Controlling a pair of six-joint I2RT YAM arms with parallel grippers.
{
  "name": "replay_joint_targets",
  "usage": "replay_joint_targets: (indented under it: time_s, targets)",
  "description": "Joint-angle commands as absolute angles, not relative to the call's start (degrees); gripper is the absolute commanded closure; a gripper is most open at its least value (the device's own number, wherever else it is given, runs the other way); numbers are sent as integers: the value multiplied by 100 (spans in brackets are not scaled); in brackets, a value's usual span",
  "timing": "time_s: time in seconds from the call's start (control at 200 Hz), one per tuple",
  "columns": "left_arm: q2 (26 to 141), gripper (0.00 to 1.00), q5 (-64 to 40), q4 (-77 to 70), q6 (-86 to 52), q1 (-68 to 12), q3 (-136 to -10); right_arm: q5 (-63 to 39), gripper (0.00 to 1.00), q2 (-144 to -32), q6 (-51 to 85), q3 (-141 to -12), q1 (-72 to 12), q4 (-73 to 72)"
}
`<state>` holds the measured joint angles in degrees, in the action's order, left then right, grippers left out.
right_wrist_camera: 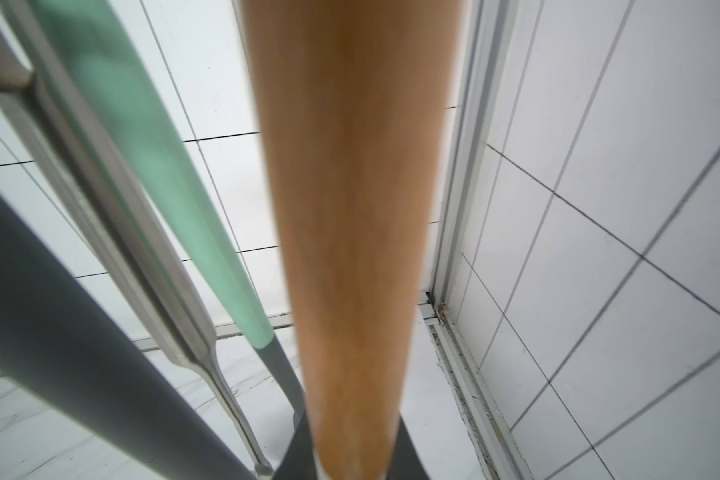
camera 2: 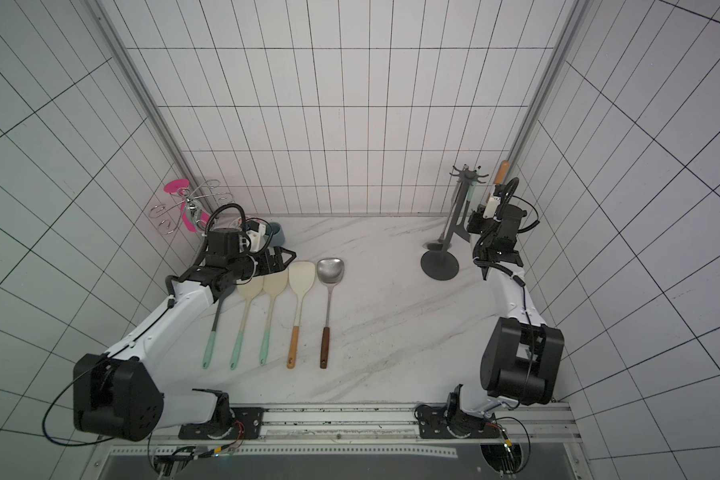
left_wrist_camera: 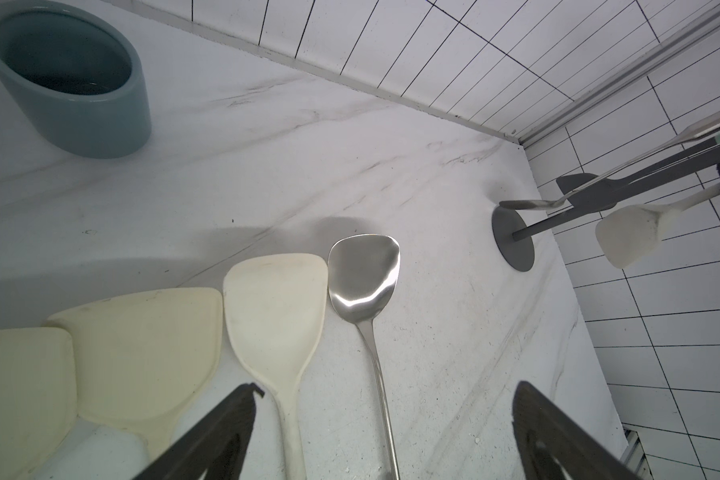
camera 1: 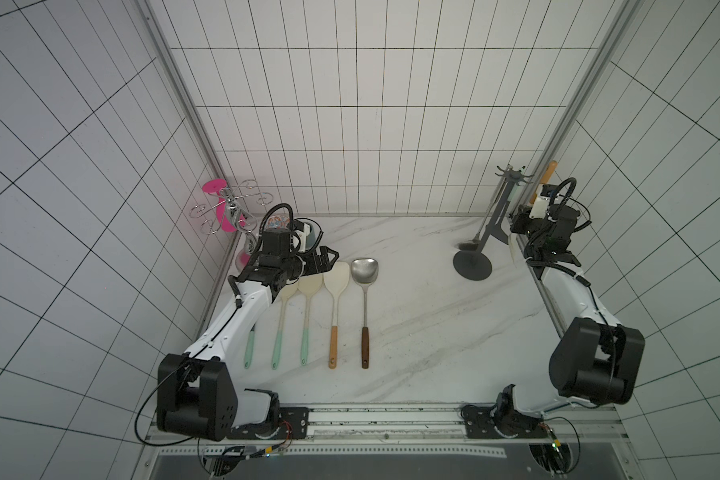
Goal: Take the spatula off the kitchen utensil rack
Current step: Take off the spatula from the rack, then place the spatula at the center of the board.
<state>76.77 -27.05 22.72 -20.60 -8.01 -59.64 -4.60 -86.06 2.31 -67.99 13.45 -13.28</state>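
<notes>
R end effector (camera 1: 523, 219) pinching spatula (right_wrist_camera: 350, 249) handle by rack (camera 1: 472, 268), L end effector (camera 1: 329, 261) spread wide

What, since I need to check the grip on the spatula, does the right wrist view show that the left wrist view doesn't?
Only the right wrist view: the spatula's wooden handle close up, with the right gripper shut on it. Only the left wrist view: the spatula's pale head, the rack's round base, a blue-grey cup, four utensils lying on the table, and the open left gripper. Both: the rack's dark pole, the hanging steel utensil and a mint-green handle.
</notes>
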Motion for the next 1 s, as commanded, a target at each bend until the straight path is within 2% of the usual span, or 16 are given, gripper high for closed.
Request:
replay_joint_targets:
  time_s: [0.0, 0.115, 0.325, 0.49, 0.72, 0.87, 0.995]
  targets:
    - [7556, 3, -2769, 2118, -2065, -765, -5889, 371, 100, -8251, 446, -6363, 1340, -1119]
    - [7508, 3, -2760, 2118, -2065, -765, -5880, 382, 100, -7950, 782, -6095, 1338, -948]
    - [7299, 3, -2797, 2103, -2065, -768, -5873, -463, 100, -7220, 1378, -5382, 1232, -843]
    - [7148, 3, -2963, 2002, -2125, -779, -5845, -893, 100, -6655, 1414, -4906, 820, -715]
    - [7093, 3, -3110, 1891, -2145, -832, -5801, -1584, 100, -6286, 855, -4650, -240, -598]
    - [7150, 3, -3351, 1757, -2153, -956, -5766, -1938, 100, -6606, 182, -4878, -1082, -320]
    - [7145, 3, -3496, 1638, -2152, -1028, -5739, -1749, 100, -6947, -508, -5225, -1746, 155]
